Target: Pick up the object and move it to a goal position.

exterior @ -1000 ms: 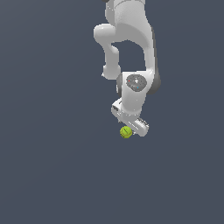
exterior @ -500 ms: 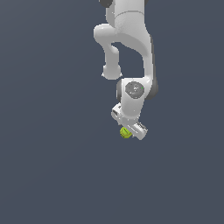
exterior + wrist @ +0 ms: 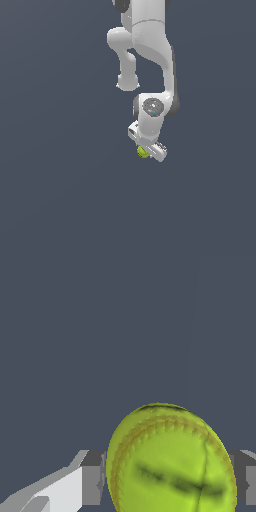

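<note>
The yellow-green ball [image 3: 143, 152] with a thin dark curved line sits between the fingers of my white gripper [image 3: 146, 151], below the arm's wrist in the exterior view. In the wrist view the ball [image 3: 170, 461] fills the space between a grey finger pad [image 3: 92, 476] on one side and the other pad [image 3: 244, 476] on the other side. The gripper [image 3: 167, 478] is open around the ball. Only a small part of the ball shows in the exterior view; the gripper body covers the rest.
A plain dark grey surface [image 3: 60, 175] fills the scene around the arm. The white arm [image 3: 150, 45] reaches down from the top edge of the exterior view. No other objects show.
The arm has lowered and its wrist has shifted slightly, bringing the gripper down over the ball. The ball is now between the fingers.
</note>
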`<state>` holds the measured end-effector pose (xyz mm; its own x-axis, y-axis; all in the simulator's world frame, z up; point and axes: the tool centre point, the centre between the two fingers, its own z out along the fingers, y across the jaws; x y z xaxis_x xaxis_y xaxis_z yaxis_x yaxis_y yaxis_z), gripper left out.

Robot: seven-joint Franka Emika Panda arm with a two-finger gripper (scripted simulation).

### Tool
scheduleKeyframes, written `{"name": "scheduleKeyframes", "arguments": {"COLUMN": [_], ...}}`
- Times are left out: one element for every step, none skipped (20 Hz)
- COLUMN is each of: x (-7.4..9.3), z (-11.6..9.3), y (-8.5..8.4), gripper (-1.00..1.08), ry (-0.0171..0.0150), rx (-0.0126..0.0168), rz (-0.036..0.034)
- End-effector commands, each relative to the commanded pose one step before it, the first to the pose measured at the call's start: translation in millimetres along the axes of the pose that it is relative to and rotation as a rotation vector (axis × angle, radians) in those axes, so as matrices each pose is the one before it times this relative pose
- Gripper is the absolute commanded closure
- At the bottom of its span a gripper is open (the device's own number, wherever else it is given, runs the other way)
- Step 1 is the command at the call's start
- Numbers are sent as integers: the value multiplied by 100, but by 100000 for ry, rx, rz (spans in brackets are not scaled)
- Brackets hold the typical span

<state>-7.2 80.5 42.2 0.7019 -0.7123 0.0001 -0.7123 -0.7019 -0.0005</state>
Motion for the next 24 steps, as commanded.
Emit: {"name": "scheduleKeyframes", "arguments": {"x": [23,0,0,0,0,0,-5,-11,-33,-55,-77,-98,-120,-142,-164,-186,-208,-230,-252,-258,-296,-318,-340,-362], "z": [83,0,0,0,0,0,-82,-20,-60,-100,-140,-181,-221,-262,-302,-343,-384,-425,-467,-493,-551,-593,-635,-678], "y": [34,0,0,0,0,0,-40,6,18,30,42,54,66,78,90,102,113,125,137,158,161,172,184,195], "gripper": [108,108,108,108,108,108,108,108,108,108,108,108,108,108,108,108,108,108,108,108,108,108,108,108], "ry": [-13,0,0,0,0,0,30,0,0,0,0,0,0,0,0,0,0,0,0,-63,0,0,0,0], "rx": [-62,0,0,0,0,0,110,0,0,0,0,0,0,0,0,0,0,0,0,14,0,0,0,0], "rz": [53,0,0,0,0,0,-37,0,0,0,0,0,0,0,0,0,0,0,0,24,0,0,0,0]}}
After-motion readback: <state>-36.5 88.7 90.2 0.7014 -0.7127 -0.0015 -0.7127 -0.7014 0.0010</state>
